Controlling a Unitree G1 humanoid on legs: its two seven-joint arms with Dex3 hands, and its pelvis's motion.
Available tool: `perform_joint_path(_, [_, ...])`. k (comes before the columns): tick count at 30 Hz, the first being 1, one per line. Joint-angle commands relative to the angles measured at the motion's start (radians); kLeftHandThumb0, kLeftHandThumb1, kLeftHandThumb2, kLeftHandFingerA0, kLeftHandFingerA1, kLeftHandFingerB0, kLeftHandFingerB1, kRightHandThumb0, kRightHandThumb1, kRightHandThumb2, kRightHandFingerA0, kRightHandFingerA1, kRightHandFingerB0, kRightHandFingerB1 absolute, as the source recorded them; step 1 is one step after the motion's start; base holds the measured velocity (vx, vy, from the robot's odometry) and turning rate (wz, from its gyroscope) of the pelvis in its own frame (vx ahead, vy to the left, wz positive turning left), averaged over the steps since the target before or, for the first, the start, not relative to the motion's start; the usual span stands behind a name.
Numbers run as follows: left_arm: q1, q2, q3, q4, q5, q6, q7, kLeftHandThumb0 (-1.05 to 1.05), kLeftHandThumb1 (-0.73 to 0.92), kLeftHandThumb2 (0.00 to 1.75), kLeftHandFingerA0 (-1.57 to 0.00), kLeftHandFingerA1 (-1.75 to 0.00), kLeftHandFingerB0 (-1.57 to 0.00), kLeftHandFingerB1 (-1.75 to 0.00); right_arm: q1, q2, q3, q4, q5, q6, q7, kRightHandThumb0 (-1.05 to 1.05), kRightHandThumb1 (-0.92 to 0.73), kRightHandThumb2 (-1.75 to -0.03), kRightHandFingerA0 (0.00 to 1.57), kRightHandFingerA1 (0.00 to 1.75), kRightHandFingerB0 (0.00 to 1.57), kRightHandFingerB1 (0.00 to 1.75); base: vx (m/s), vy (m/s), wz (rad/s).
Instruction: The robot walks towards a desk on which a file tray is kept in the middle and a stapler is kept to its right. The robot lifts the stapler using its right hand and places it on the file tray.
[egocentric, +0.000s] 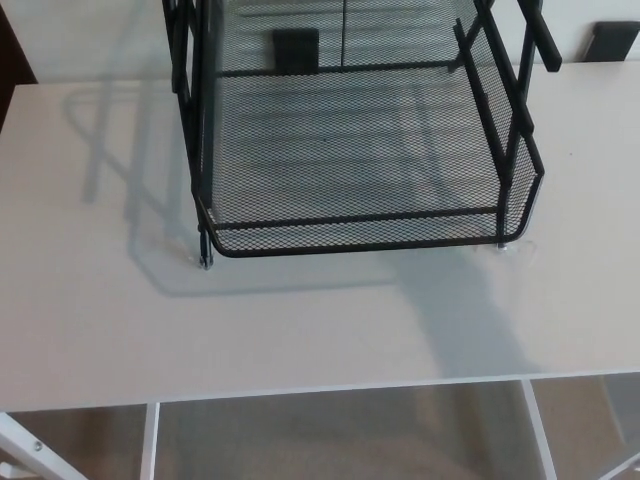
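A: Head view, quick pass. What's in the middle?
B: Black mesh file tray, standing on the white worktop. It sits upright, open side up, and fills the upper half of the frame. Its top is cut off by the picture edge.

A: Frame parts?
B: Dark upright posts on the left side and slanted rails on the right side. A small foot at the front left corner touches the worktop.

A: Anything inside the bottom tier?
B: Only mesh floor shows, with striped shadows across it.

A: Stapler?
B: Can't tell where it is; it doesn't show anywhere in this view.

A: Left robot hand, right robot hand?
B: Neither is in frame, so can't tell whether they're released, clenched or grasping.

A: Other stuff?
B: A small black block seen through the mesh at the back. Another black piece at the top right edge, well apart from the tray; can't tell what either is. A soft grey shadow runs from the tray's front right corner down to the worktop's near edge.

A: Below the edge?
B: A white desk frame bar and beige floor.
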Motion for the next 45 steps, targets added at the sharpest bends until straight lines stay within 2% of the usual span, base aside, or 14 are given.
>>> perform_joint_path(1, [0.011, 0.005, -0.002, -0.002, 0.003, -0.038, 0.004, -0.72, 0.72, 1.00, -0.21, -0.55, -0.14, -0.49, -0.098, 0.120, 0.018, -0.031, 0.021, -0.069, 0.100, -0.36, -0.60, -0.99, 1.18, 1.38, 0.90, 1.22, 0.00, 0.000, 0.00])
perform_joint_path(2, [0.009, 0.002, 0.003, 0.000, -0.003, -0.029, 0.007, -0.72, 0.71, 1.00, -0.22, -0.54, -0.15, -0.49, -0.095, 0.137, 0.024, -0.038, 0.050, -0.076, 0.157, -0.20, -0.69, -0.84, 0.89, 1.75, 0.70, 1.52, 0.00, 0.000, 0.00])
perform_joint_path(3, [0.001, -0.002, 0.012, 0.012, -0.012, -0.024, 0.011, -0.72, 0.70, 0.97, -0.22, -0.53, -0.15, -0.49, -0.091, 0.153, 0.034, -0.057, 0.064, -0.052, 0.227, -0.29, -0.70, -0.74, 0.94, 1.61, 0.81, 1.15, 0.00, 0.000, 0.00])
perform_joint_path(6, [-0.003, 0.001, 0.006, 0.025, -0.004, -0.033, 0.011, -0.70, 0.89, 0.66, -0.29, -0.49, -0.20, -0.38, -0.074, 0.195, 0.069, -0.077, 0.136, -0.039, 0.403, -0.19, -0.67, -0.81, 0.84, 1.72, 0.68, 1.46, 0.00, 0.000, 0.02])
perform_joint_path(13, [-0.033, -0.006, -0.009, 0.086, 0.010, -0.058, 0.021, -0.71, 0.70, 1.01, -0.26, -0.57, -0.14, -0.49, -0.038, 0.282, 0.161, 0.003, 0.128, -0.028, 0.562, -0.16, -0.66, -0.84, 0.81, 1.70, 0.74, 1.45, 0.00, 0.000, 0.02])
perform_joint_path(20, [-0.016, -0.010, 0.003, 0.039, -0.008, -0.026, 0.012, -0.70, 0.87, 0.66, -0.29, -0.47, -0.20, -0.38, -0.023, 0.351, 0.237, 0.076, 0.056, 0.062, 0.629, -0.23, -0.69, -0.63, 0.80, 1.71, 0.77, 1.27, 0.00, 0.000, 0.00])
perform_joint_path(24, [-0.023, -0.006, -0.010, 0.056, 0.009, -0.043, 0.020, -0.71, 0.70, 0.99, -0.24, -0.54, -0.16, -0.48, -0.006, 0.368, 0.259, 0.079, 0.029, 0.082, 0.627, -0.22, -0.68, -0.61, 0.79, 1.71, 0.76, 1.27, 0.00, 0.000, 0.00])
perform_joint_path(25, [-0.029, -0.004, -0.019, 0.063, 0.019, -0.050, 0.024, -0.70, 0.71, 1.02, -0.28, -0.58, -0.16, -0.50, 0.025, 0.389, 0.276, 0.091, 0.042, 0.078, 0.646, -0.35, -0.50, -0.90, 1.05, 1.31, 0.79, 1.11, 0.00, 0.000, 0.00])
perform_joint_path(26, [-0.031, -0.005, -0.018, 0.064, 0.018, -0.048, 0.027, -0.70, 0.89, 0.66, -0.33, -0.51, -0.21, -0.40, 0.033, 0.397, 0.282, 0.097, 0.043, 0.074, 0.649, -0.30, -0.66, -0.57, 0.75, 1.73, 0.77, 1.05, 0.00, 0.000, 0.00])
perform_joint_path(28, [-0.023, -0.005, -0.024, 0.050, 0.023, -0.049, 0.029, -0.72, 0.71, 1.00, -0.26, -0.56, -0.17, -0.50, 0.051, 0.404, 0.295, 0.094, 0.033, 0.077, 0.652, -0.32, -0.64, -0.57, 0.76, 1.73, 0.82, 0.94, 0.00, 0.000, 0.00])
perform_joint_path(32, [-0.021, -0.006, -0.021, 0.044, 0.017, -0.040, 0.028, -0.70, 0.89, 0.66, -0.33, -0.49, -0.22, -0.40, 0.085, 0.427, 0.328, 0.082, 0.005, 0.099, 0.665, -0.28, -0.67, -0.58, 0.77, 1.74, 0.75, 1.23, 0.00, 0.000, 0.00])
perform_joint_path(33, [-0.023, -0.006, -0.021, 0.050, 0.014, -0.041, 0.026, -0.72, 0.71, 1.00, -0.25, -0.55, -0.17, -0.50, 0.095, 0.430, 0.340, 0.077, -0.008, 0.101, 0.663, -0.25, -0.66, -0.67, 0.77, 1.74, 0.79, 1.17, 0.00, 0.000, 0.00])
perform_joint_path(34, [-0.027, -0.006, -0.019, 0.057, 0.009, -0.042, 0.018, -0.71, 0.89, 0.66, -0.29, -0.49, -0.20, -0.41, 0.107, 0.433, 0.357, 0.077, -0.031, 0.097, 0.654, -0.26, -0.65, -0.65, 0.79, 1.74, 0.82, 1.12, 0.00, 0.000, 0.00])
perform_joint_path(45, [-0.008, -0.007, -0.013, 0.020, -0.008, -0.020, -0.006, -0.72, 0.71, 0.99, -0.19, -0.52, -0.12, -0.47, 0.133, 0.414, 0.364, 0.112, -0.075, 0.085, 0.659, -0.31, -0.64, -0.58, 0.81, 1.75, 0.82, 1.02, 0.00, 0.000, 0.00])
